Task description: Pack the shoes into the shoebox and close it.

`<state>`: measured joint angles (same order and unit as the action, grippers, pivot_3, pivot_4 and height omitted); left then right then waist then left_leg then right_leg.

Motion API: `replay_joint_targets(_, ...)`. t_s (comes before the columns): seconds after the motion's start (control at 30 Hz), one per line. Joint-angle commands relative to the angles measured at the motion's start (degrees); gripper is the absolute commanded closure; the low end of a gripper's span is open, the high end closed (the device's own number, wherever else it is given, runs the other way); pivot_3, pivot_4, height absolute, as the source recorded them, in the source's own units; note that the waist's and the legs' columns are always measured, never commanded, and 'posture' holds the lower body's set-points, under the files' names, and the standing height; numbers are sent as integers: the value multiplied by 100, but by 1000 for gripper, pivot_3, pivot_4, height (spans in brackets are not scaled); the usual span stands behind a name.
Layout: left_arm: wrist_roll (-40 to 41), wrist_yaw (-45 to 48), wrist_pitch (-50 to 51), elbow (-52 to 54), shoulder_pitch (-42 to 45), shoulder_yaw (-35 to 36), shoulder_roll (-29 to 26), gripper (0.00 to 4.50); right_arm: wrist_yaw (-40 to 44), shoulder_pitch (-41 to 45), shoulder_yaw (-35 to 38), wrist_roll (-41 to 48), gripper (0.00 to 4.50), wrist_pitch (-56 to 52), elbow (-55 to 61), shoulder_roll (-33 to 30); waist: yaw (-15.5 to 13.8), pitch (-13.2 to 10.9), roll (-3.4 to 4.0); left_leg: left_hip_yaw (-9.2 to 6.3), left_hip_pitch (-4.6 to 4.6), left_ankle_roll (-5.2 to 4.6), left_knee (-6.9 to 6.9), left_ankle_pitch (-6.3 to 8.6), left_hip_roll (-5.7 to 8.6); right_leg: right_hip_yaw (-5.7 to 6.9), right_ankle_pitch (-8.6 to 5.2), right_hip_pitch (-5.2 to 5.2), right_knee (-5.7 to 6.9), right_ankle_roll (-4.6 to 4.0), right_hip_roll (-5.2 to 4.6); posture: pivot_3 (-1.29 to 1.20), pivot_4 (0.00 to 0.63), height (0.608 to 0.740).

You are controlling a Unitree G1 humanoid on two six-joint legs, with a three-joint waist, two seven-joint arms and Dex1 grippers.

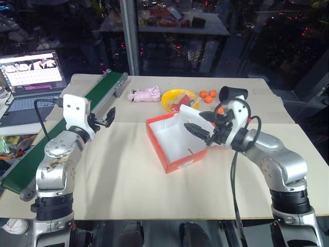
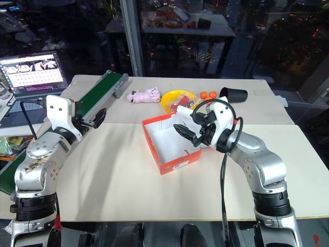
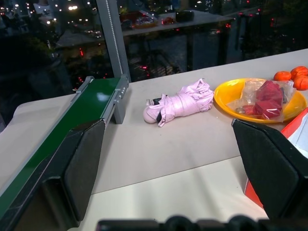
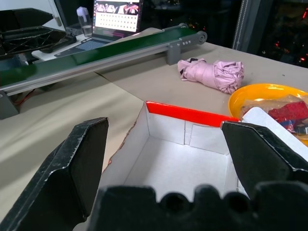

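The shoebox (image 1: 174, 163) lies open in the middle of the table, red-orange outside and white inside, and its floor is bare. Its lid (image 1: 191, 111) stands up at the far right side. My right gripper (image 1: 198, 126) hovers open over the box's right half, fingers pointing left across it; the right wrist view looks between its fingers (image 4: 72, 163) into the box (image 4: 187, 114). My left gripper (image 1: 107, 117) hangs open to the left of the box, above the table by the belt, holding nothing. The shoes are out of view.
A green conveyor belt (image 1: 97, 98) runs along the table's left side, with a laptop (image 1: 32, 72) beyond it. Behind the box lie a pink cloth bundle (image 1: 145, 95), a yellow bowl (image 1: 169, 100) with red items, some oranges (image 1: 208, 95) and a black cup (image 1: 232, 93).
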<state>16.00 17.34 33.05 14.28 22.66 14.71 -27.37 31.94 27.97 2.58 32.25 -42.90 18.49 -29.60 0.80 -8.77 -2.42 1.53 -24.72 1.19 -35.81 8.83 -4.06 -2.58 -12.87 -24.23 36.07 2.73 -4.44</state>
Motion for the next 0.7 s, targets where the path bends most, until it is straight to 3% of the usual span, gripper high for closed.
replay_joint_targets(0.03, 21, -59, 21, 28, 176, 108, -81, 0, 98, 139, 14, -37, 85, 194, 65, 6, -1, 0, 0, 0, 0, 0, 0, 0, 0, 0, 0, 0, 0, 0, 0, 0, 150, 740)
replay_joint_targets(0.7, -59, 24, -52, -260, 332, -23, -214, 0, 206, 129, -66, -125, 85, 191, 59, 8, -3, 0, 0, 0, 0, 0, 0, 0, 0, 0, 0, 0, 0, 0, 0, 0, 150, 740)
